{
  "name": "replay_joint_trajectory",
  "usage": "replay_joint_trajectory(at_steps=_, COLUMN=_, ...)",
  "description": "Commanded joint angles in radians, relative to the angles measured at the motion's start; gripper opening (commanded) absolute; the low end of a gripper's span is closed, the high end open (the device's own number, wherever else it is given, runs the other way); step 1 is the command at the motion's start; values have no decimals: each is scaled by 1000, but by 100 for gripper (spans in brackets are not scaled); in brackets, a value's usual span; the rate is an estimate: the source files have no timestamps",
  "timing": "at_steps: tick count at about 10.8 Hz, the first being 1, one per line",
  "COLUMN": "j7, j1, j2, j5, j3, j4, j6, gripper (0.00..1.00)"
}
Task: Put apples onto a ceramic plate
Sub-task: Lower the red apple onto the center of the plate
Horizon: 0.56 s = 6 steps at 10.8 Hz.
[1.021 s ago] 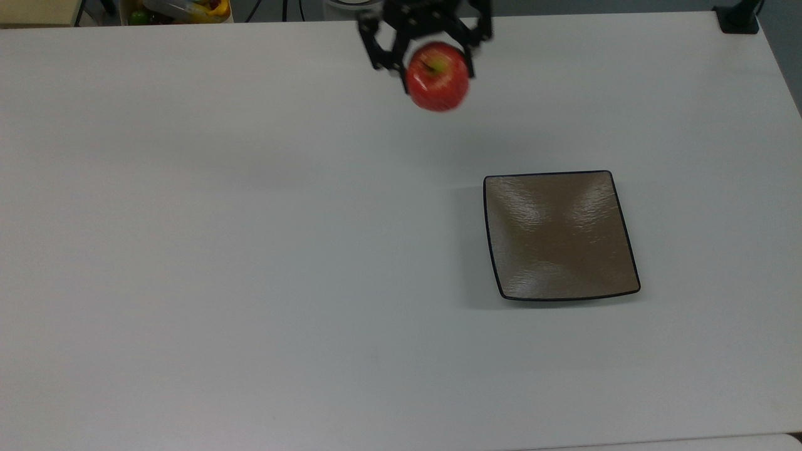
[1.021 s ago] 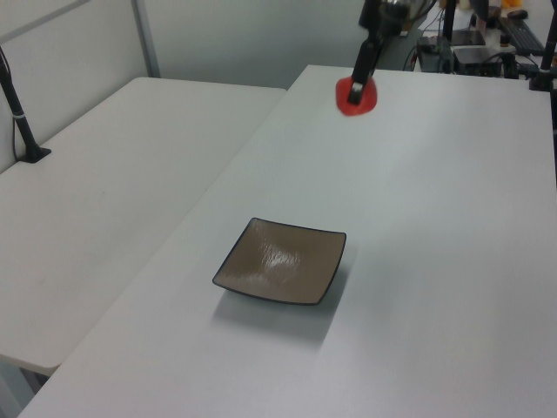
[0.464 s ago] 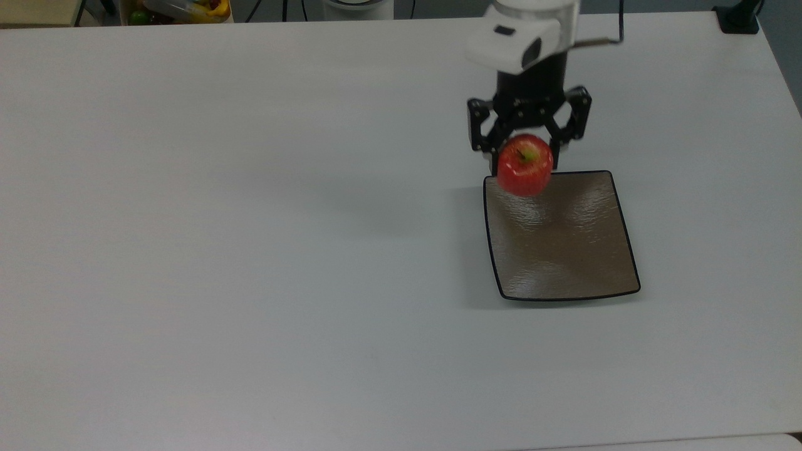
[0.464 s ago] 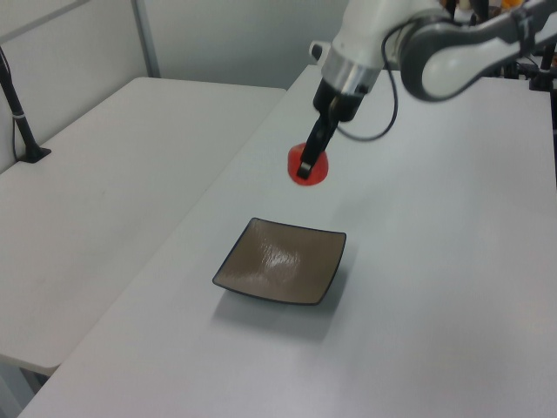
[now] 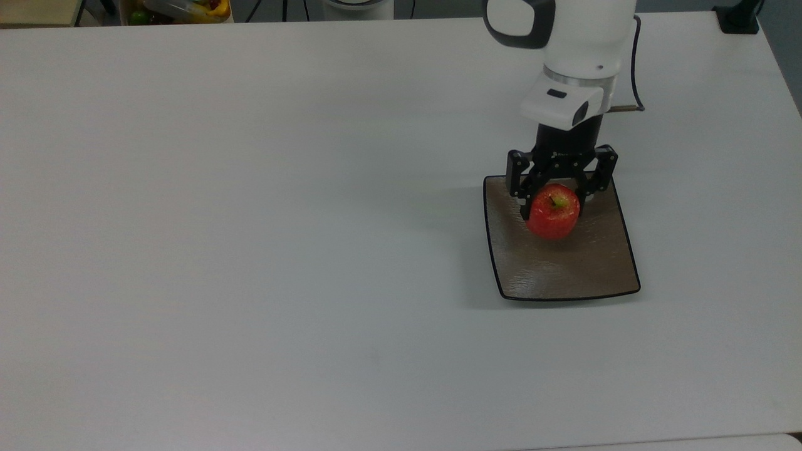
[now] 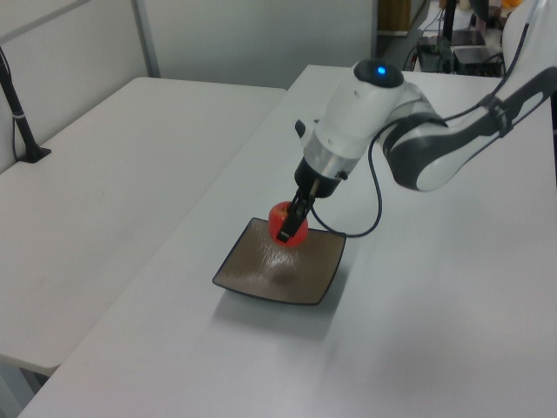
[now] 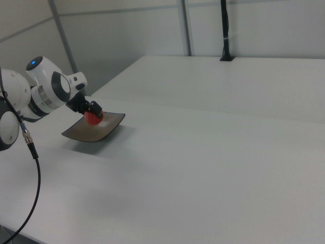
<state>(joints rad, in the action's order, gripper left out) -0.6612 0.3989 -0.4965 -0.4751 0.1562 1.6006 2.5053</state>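
One claw-held apple (image 5: 552, 213) above ceramic plate (image 5: 564, 269)

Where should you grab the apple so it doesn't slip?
Grip the apple across its round middle, coming down from above as the gripper does now, a finger on each side of the upward-pointing stem. The widest part probably gives the firmest hold over the plate.
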Motion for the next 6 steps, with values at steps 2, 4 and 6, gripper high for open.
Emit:
replay_joint_trajectory(at_steps=2, j7=-35, j1=23, j2=-73, j5=-56, j3=-9, j4=-25, j6=72, gripper=6)
replay_joint_trajectory(at_steps=4, j7=-37, j1=24, j2=-97, j5=-68, j3=-10, j4=-30, j6=101, gripper=6)
replay_joint_trajectory(at_steps=6, j7=-37, j1=31, j2=-126, j5=-88, j3=-10, j4=-48, j6=105, gripper=7)
